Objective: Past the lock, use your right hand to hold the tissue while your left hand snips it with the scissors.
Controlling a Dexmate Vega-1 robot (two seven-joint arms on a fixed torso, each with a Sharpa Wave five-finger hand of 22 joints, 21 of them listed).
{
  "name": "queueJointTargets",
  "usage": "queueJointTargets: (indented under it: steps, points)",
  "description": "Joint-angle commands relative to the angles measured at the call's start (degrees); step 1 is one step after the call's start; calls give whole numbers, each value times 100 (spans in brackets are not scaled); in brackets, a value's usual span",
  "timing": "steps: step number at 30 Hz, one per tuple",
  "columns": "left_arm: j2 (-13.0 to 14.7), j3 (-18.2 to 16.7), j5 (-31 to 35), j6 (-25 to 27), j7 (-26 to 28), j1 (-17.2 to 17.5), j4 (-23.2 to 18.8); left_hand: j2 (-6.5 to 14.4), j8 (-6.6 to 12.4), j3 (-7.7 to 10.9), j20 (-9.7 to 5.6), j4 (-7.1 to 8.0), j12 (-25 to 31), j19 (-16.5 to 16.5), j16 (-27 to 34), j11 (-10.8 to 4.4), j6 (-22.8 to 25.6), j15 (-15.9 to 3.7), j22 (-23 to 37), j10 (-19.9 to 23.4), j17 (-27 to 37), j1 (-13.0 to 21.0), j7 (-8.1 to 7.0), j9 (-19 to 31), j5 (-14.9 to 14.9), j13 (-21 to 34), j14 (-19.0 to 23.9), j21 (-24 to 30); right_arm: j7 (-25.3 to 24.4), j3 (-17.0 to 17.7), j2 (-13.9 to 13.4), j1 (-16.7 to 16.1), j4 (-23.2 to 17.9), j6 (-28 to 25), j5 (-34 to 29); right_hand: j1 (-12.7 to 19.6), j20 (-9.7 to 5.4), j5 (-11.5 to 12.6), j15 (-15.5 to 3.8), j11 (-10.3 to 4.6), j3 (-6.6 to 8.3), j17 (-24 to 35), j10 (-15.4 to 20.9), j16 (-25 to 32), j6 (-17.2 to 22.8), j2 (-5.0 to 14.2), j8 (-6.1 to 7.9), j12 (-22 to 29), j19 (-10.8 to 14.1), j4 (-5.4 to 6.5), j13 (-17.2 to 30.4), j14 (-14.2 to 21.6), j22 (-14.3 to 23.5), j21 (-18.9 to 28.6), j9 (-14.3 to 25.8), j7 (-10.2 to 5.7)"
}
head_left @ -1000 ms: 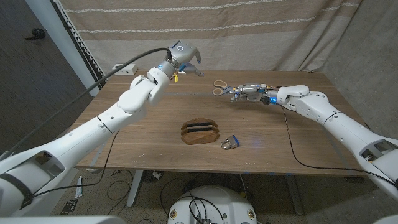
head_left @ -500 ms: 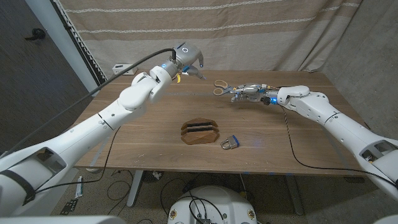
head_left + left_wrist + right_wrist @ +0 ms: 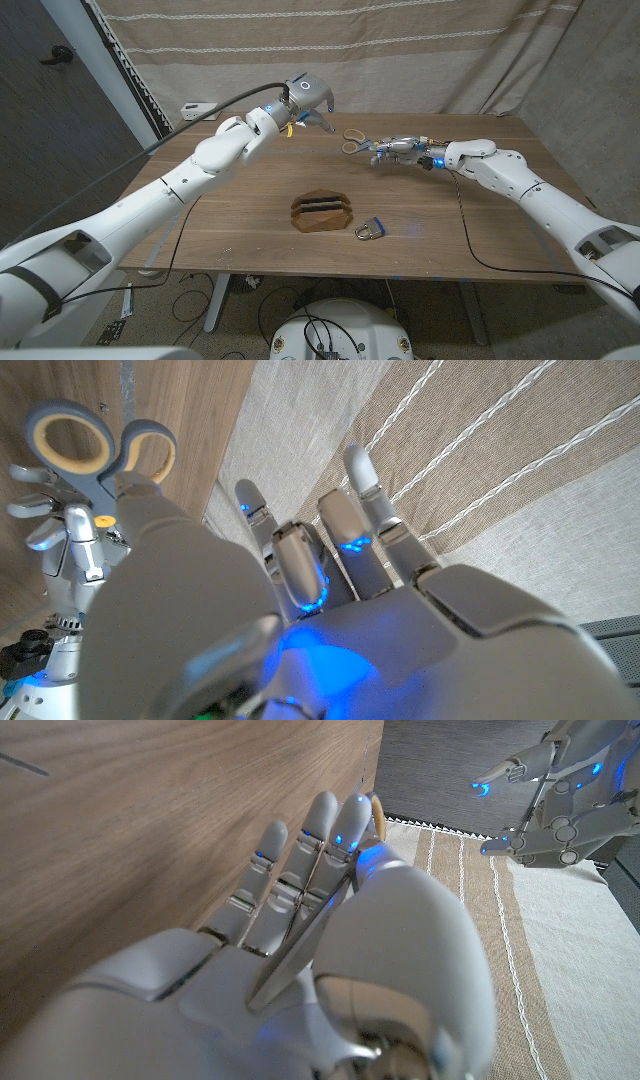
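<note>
The right hand (image 3: pixel 400 149) grips the scissors (image 3: pixel 353 140) at the far side of the table (image 3: pixel 240 215), handles pointing left. The left hand (image 3: pixel 306 100) hovers just left of them, fingers apart and holding nothing. The lock (image 3: pixel 369 230) lies nearer, beside a wooden holder (image 3: pixel 322 212).

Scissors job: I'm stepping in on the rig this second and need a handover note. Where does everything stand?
Right robot hand: low over the table's far side, holding the scissors by the blades, handles pointing toward the left robot hand.
Left robot hand: raised above the far edge, fingers apart, holding nothing, close to the handles but not touching them.
Lock: on the table near the front, beside a wooden stand.
Done: scissors picked up, but in the right robot hand.
Left: get the scissors into the left robot hand, hold the tissue with the right, snip.
</note>
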Motion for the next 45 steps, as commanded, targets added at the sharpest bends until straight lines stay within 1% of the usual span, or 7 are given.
queueJointTargets:
  steps: [1,10,16,27,31,39,45]
  points:
    - [-135,188,125,-236,214,-231,378,13,4,-4,-871,28,-11,-31,-12,-11,-51,-17,-21,-24,9,143,10,3,17,24,-20,80,46,17,63,6,77,41,64,146,-623,22,-364,3,375,6,-15,-27,220,207,33,35,-55,347,22,-25,-6,43,31,195]
    - [-195,328,157,-345,312,-307,536,-3,6,-18,-869,66,-17,-76,-17,-13,-58,-17,-99,-42,9,165,11,3,12,23,-39,119,5,40,51,-1,14,-2,90,142,-624,22,-362,12,382,4,-11,-38,218,211,43,25,-74,353,-1,-35,-40,94,52,196]
    - [-164,396,191,-452,227,-372,523,22,16,-7,-872,112,-17,-121,-20,-13,23,-18,-148,-41,7,198,10,0,9,23,-75,181,-57,72,23,-57,-50,27,99,148,-631,23,-365,10,389,-4,-10,-61,211,204,39,32,-98,347,6,-66,-67,129,54,194]
    - [-236,455,202,-487,68,-432,521,49,14,-1,-868,173,-19,-165,-23,-12,72,-18,-272,-44,5,299,9,-2,-16,23,-79,284,-117,103,3,-130,-138,34,143,138,-635,21,-362,2,389,-6,7,-72,214,206,38,34,-132,354,-7,-78,-106,181,55,196]
    - [-221,470,187,-572,90,-453,504,46,28,-19,-868,239,-22,-209,-25,-14,157,-19,-306,-50,3,286,14,0,-43,22,-87,360,-155,108,-17,-161,-197,30,143,136,-638,21,-363,-3,389,-6,-3,-76,217,205,37,35,-141,356,-3,-83,-121,203,52,190]
    - [-211,509,230,-686,54,-519,546,137,13,36,-866,308,-30,-286,-37,-16,243,-19,-469,-66,1,516,16,1,-52,20,-97,536,-204,126,-38,-204,-269,6,175,129,-637,20,-363,4,387,-5,2,-81,227,203,36,40,-162,358,-4,-85,-158,258,46,188]
    - [-209,537,286,-743,12,-564,559,205,16,67,-869,331,-32,-330,-43,-17,249,-20,-505,-69,-1,595,19,10,-79,19,-100,605,-226,119,-58,-224,-312,17,160,125,-642,19,-361,-2,384,-3,-5,-81,223,202,33,42,-174,359,0,-82,-180,291,43,182]
